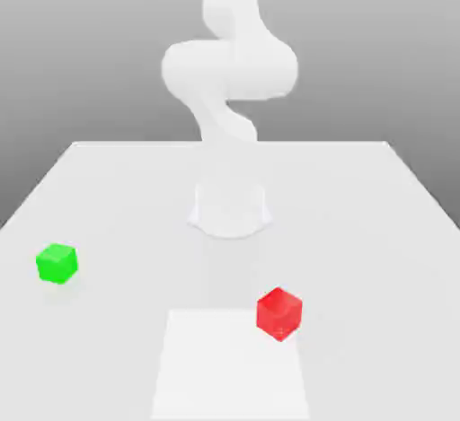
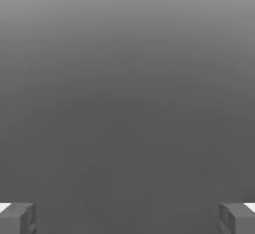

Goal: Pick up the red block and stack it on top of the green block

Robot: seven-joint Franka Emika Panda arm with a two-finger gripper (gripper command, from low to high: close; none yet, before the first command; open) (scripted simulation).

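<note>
The end effector (image 2: 128,219) is spread, nothing between its fingertips. The glossy red block (image 1: 279,314) sits apart from it on the smooth pale table (image 1: 359,231); the plain-faced green block (image 1: 57,264) lies toward the exterior view's left.

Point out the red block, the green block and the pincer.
Red block (image 1: 279,314): exterior view, middle of its visible faces.
Green block (image 1: 57,264): exterior view, middle of its visible faces.
Pincer (image 2: 127,219): hand view, midway between its open fingertips.
</note>
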